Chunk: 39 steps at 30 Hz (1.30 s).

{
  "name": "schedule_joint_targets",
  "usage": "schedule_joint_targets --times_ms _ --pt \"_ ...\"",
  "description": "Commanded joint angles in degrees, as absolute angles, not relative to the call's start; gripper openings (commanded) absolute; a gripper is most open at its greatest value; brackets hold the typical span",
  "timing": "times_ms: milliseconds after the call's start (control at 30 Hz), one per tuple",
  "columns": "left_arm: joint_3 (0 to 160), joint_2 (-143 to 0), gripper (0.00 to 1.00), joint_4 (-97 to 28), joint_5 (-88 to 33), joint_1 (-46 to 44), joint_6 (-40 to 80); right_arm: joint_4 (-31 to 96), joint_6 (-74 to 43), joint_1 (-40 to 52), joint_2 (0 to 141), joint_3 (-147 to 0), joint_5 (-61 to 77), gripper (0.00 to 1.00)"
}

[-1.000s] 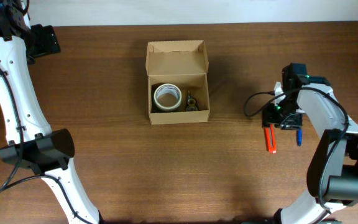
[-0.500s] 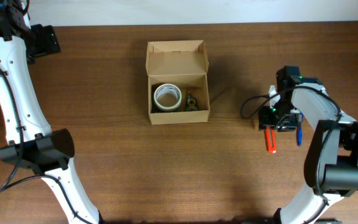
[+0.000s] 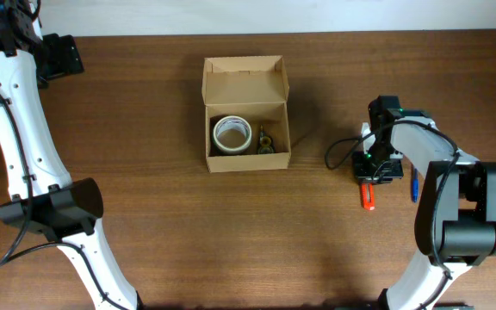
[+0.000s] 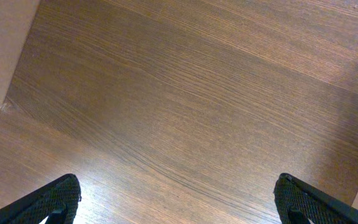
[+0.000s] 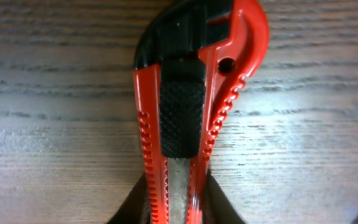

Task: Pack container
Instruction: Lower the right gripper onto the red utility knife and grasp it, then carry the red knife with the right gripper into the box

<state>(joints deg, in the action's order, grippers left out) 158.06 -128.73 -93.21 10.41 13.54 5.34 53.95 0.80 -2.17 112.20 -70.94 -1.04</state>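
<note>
On the near right side of the table (image 3: 145,215), the right gripper (image 3: 374,170) is down on a red cutter (image 3: 368,196). In the wrist view its dark fingers (image 5: 132,208) press on both sides of the cutter's body, so the jaws are narrow and closed on it. The cutter lies flat on the wood, with its black slider facing up. Just beside it, to the right, lies a blue pen (image 3: 415,185), partly covered by the arm.

Farther away, near the middle of the table and well apart from the cutter, stands the box (image 3: 248,164). It is open, and its flap stands up on the far side. Inside, a tape roll (image 3: 231,134) lies in the left part, and a small dark thing (image 3: 263,138) that I cannot identify is to its right.

At the far left, the left gripper (image 4: 179,199) hangs over bare wood. Its fingers are spread wide and hold nothing.
</note>
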Motion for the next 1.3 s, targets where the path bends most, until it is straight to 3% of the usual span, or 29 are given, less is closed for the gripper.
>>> schedule_joint_targets --times_ms 0,100,467,767,1033,1267 --pt "157.62 -127.48 1.00 -93.06 9.82 13.67 4.40 53.04 0.40 -1.87 113.78 -68.86 -2.15 0.09" --pt "157.62 -127.48 1.00 -93.06 9.82 13.67 4.40 52.62 -0.89 -1.87 113.08 -68.97 -1.76 0.04" --pt "157.62 -127.48 1.00 -93.06 9.82 13.67 4.40 53.47 -1.45 -1.89 100.33 -72.42 0.23 0.04" --pt "157.64 -127.48 0.99 -93.06 9.85 13.67 4.40 64.05 -2.57 -0.91 93.01 -84.05 4.08 0.04" --pt "157.62 -127.48 1.00 -93.06 9.82 13.67 4.40 75.83 -0.64 8.36 95.96 -103.04 6.70 0.04" --pt "157.62 -127.48 1.00 -93.06 9.85 13.67 4.40 75.92 -6.50 16.75 103.18 -112.90 6.42 0.04"
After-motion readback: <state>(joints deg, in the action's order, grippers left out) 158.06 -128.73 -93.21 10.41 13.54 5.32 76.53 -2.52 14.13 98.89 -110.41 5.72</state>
